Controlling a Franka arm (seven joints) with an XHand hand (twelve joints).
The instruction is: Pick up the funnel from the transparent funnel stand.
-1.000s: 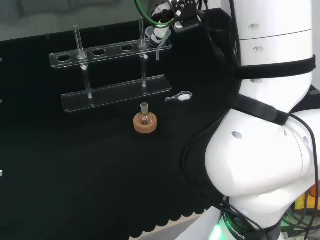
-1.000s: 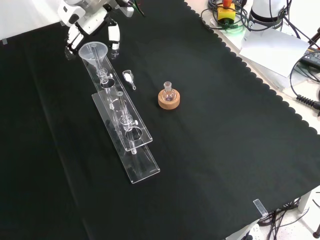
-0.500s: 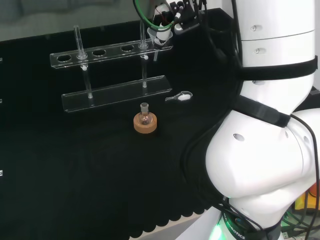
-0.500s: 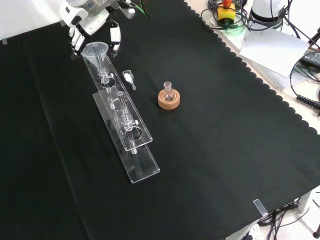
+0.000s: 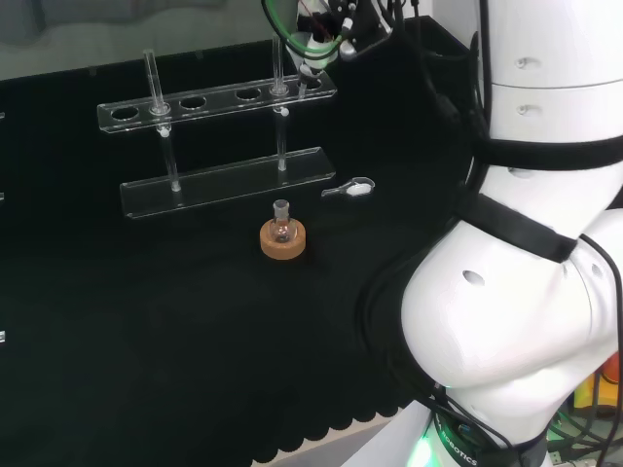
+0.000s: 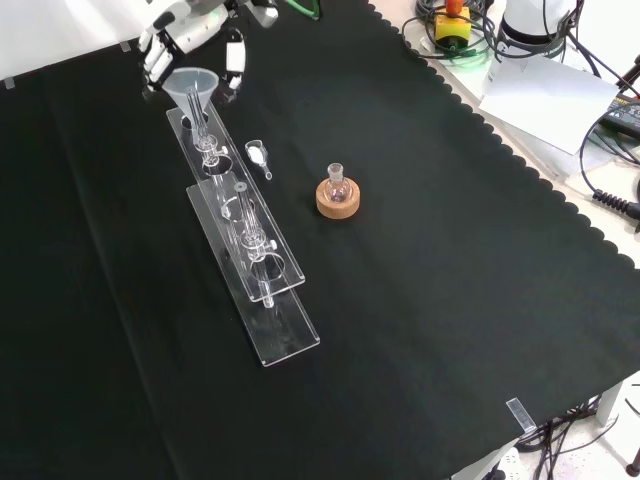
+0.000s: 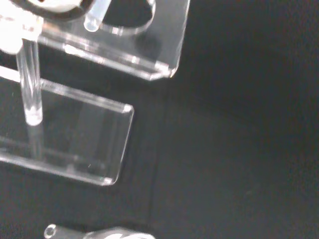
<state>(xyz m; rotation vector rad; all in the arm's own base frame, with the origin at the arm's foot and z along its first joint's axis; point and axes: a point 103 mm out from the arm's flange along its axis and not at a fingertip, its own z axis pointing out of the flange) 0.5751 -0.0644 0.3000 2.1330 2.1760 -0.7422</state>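
Note:
In the front view the clear funnel [image 6: 190,84] hangs over the far end of the transparent stand [image 6: 285,335], its cone above the upper shelf. My hand [image 6: 178,30] comes in from the top, its fingers [image 6: 235,58] curled down on both sides of the cone's rim. From the head view, the hand [image 5: 336,24] is above the right end of the stand's shelf [image 5: 214,99]. In the wrist view, the funnel's stem [image 7: 94,16] ends just over the shelf's last hole [image 7: 149,59], above the base plate [image 7: 84,144].
A small flask on a cork ring [image 6: 338,192] stands right of the stand in the front view, with a small clear spoon [image 6: 257,155] between it and the stand. Two upright posts [image 5: 151,73] rise through the shelf. Cables and papers lie beyond the cloth's scalloped edge [image 6: 520,150].
The hand has risen over the stand's far end and the funnel has come up with it, its cone now higher above the shelf. The flask and spoon have not moved.

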